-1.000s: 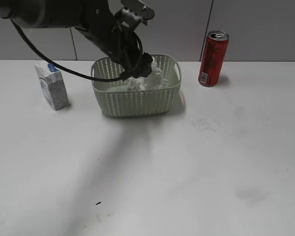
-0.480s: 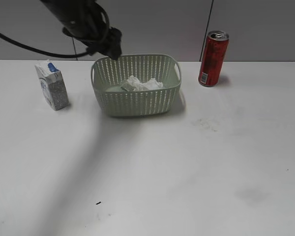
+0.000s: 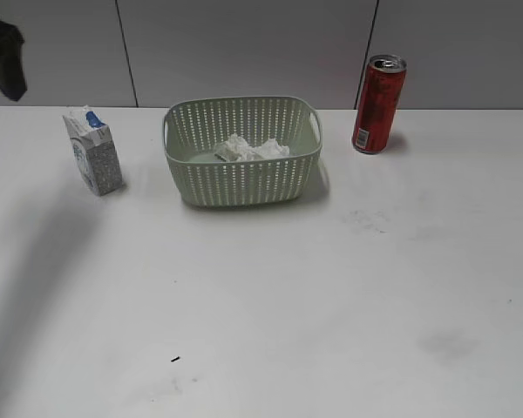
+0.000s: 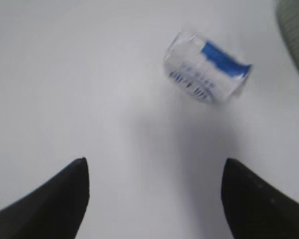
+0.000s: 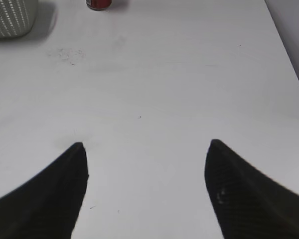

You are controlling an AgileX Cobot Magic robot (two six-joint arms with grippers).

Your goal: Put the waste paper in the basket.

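Note:
The sage-green basket (image 3: 241, 165) stands at the back middle of the table. Crumpled white waste paper (image 3: 251, 149) lies inside it. My left gripper (image 4: 154, 167) is open and empty, high above the table's left side. In the exterior view only a dark part of it (image 3: 4, 65) shows at the far left edge. A corner of the basket shows in the left wrist view (image 4: 295, 30) and in the right wrist view (image 5: 10, 17). My right gripper (image 5: 145, 149) is open and empty over bare table, out of the exterior view.
A white-and-grey packet with a blue mark (image 3: 93, 151) stands left of the basket; it also shows in the left wrist view (image 4: 207, 74). A red can (image 3: 378, 104) stands right of the basket, its base in the right wrist view (image 5: 98, 4).
My left arm has risen out of the basket and swung away to the far left, empty. The paper it carried stays in the basket.

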